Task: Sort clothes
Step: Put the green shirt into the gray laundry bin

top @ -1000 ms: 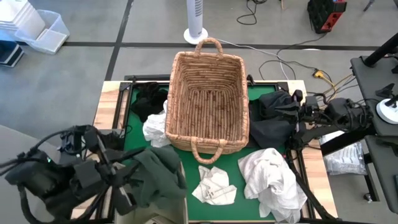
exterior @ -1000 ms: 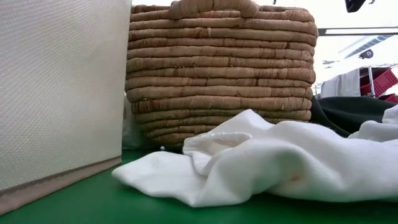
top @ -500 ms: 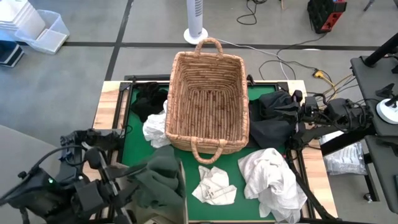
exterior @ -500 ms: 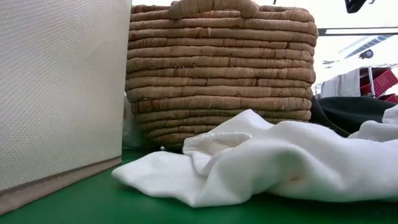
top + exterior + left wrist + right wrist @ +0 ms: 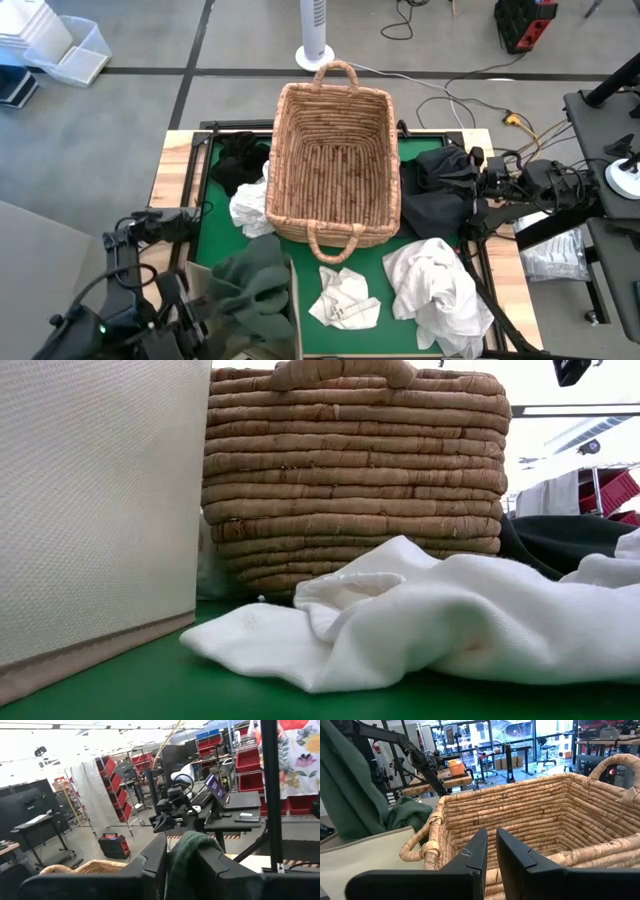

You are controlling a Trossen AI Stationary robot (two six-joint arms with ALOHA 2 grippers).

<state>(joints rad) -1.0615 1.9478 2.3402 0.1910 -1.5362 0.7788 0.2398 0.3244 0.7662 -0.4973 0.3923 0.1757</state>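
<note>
My left gripper (image 5: 172, 845) is at the table's near left corner (image 5: 205, 305), shut on a dark green garment (image 5: 250, 290) over the beige fabric bin (image 5: 292, 300). My right gripper (image 5: 489, 837) hovers shut and empty at the table's right side (image 5: 478, 190), above a black garment (image 5: 435, 195), facing the wicker basket (image 5: 335, 160). White garments lie on the green mat near the basket (image 5: 345, 298), (image 5: 440, 285) and to its left (image 5: 250, 210). Another black garment (image 5: 235, 160) lies at the far left. My left gripper pinches a bunched fold of the dark green garment (image 5: 187, 855) between its two fingers (image 5: 155, 857), which point about level. The cloth stands up between the fingers. The rest (image 5: 345, 785) hangs slack, its lower part (image 5: 410, 815) resting at the bin's top.
The wicker basket (image 5: 355, 470) fills the middle of the table, with its handle (image 5: 335, 240) toward the near edge. The beige bin's wall (image 5: 90, 510) stands at the near left. Cables and frame rails run along the table's right edge (image 5: 480, 270).
My left arm has drawn back toward the table's near left corner, still shut on the green garment. The garment has gathered narrower over the bin, and its held end has followed the gripper. My right arm and the other clothes have kept still.
</note>
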